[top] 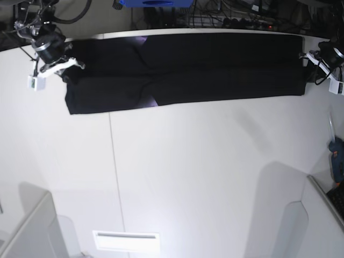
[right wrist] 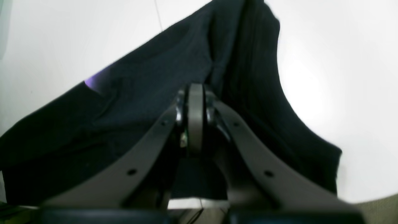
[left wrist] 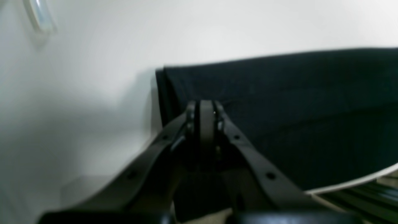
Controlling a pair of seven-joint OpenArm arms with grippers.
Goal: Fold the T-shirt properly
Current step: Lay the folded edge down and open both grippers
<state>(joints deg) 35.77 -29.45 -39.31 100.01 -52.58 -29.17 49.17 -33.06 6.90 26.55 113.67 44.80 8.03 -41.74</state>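
Note:
The black T-shirt (top: 215, 70) lies stretched in a long folded band along the far edge of the white table (top: 204, 172). Slivers of purple print (top: 152, 101) peek out at a fold. My left gripper (top: 314, 64) sits at the band's right end in the base view. In the left wrist view it (left wrist: 206, 104) is shut on the T-shirt (left wrist: 295, 109) near a corner. My right gripper (top: 67, 67) is at the band's left end. Its wrist view shows it (right wrist: 195, 88) shut, with folds of the T-shirt (right wrist: 140, 93) converging at its tips.
A blue box (top: 156, 2) and cables lie beyond the table's far edge. A blue object (top: 337, 161) sits at the right edge. A seam (top: 115, 177) runs down the table, with a white slot (top: 126, 241) near the front.

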